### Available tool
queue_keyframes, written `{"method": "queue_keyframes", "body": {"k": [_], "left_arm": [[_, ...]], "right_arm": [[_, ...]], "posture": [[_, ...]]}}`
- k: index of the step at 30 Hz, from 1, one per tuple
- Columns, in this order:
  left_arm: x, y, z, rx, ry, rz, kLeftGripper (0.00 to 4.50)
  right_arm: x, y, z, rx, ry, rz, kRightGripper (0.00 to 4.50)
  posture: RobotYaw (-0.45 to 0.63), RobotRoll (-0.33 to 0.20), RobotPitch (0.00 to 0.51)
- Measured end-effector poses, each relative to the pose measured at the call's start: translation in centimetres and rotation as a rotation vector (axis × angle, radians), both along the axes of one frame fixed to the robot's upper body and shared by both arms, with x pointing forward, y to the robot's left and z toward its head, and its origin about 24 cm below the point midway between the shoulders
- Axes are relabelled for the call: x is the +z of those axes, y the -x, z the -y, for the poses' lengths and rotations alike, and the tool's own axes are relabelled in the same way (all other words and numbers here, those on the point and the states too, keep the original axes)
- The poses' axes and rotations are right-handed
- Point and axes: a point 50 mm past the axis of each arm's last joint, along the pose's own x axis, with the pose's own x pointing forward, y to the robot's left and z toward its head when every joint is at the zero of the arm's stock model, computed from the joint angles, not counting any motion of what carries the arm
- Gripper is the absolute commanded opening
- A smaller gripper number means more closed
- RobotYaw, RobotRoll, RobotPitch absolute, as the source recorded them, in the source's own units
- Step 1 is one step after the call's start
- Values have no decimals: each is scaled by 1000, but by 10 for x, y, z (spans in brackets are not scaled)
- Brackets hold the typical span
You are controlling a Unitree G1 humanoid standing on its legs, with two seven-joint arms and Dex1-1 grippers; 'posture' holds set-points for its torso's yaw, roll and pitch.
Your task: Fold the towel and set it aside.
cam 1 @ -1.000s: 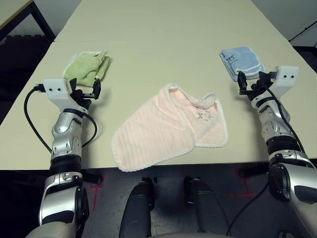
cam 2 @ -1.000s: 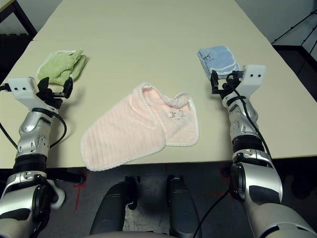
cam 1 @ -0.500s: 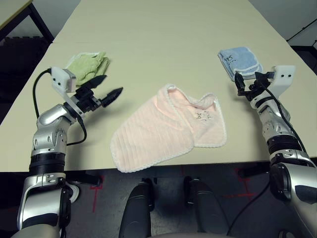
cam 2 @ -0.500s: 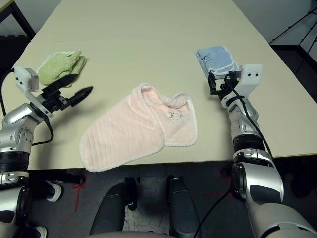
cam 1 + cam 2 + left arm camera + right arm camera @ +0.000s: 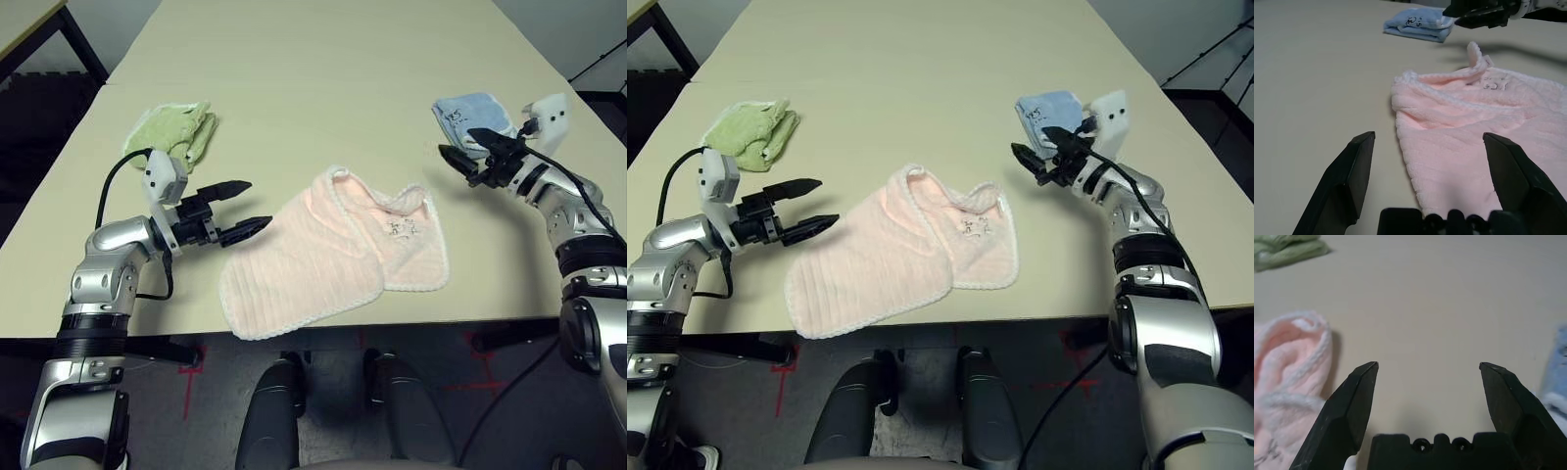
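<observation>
Towels number three on the beige surface (image 5: 323,88): one pale pink towel (image 5: 333,255), one smaller light green towel (image 5: 174,134) and one smaller light blue towel (image 5: 475,119). We count two claws, each with two black fingers.

Our pink towel lies loosely doubled over near the front edge of the surface, between our two arms. Its white scalloped edging runs around the rim, and a small dark embroidered mark (image 5: 400,229) shows on the right-hand flap. Its lower left corner reaches just past the front edge, hanging over slightly. At the far end one fold of the edging stands up slightly.

The green towel sits folded toward the far left, near the left side edge. The blue towel sits folded toward the far right, well apart from the pink one.

Our left claw (image 5: 242,205) points level toward the pink towel's left side, fingers spread wide and holding nothing; its tips are just beside the cloth, and we cannot tell whether the lower one touches it. Our right claw (image 5: 460,145) points level toward the left in front of the blue towel, also spread wide and empty, near the pink towel's far right corner but apart from it.

Bare surface stretches wide beyond all three towels, and a broad strip lies open between the green towel and the blue one.
</observation>
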Motion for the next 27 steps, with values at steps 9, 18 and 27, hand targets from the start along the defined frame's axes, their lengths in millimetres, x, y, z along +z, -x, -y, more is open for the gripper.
{"method": "queue_keyframes", "body": {"k": [9, 18, 27], "left_arm": [[7, 2, 11, -40, 14, 50, 4467], [1, 7, 11, -24, 14, 42, 4467], [2, 9, 15, -27, 39, 52, 4467]], "right_arm": [[26, -1, -19, 308, 282, -21, 4500], [28, -1, -19, 412, 461, -63, 4500], [24, -3, -30, 459, 603, -24, 4500]], "posture": [[-44, 0, 155], [-20, 0, 159], [-15, 0, 165]]}}
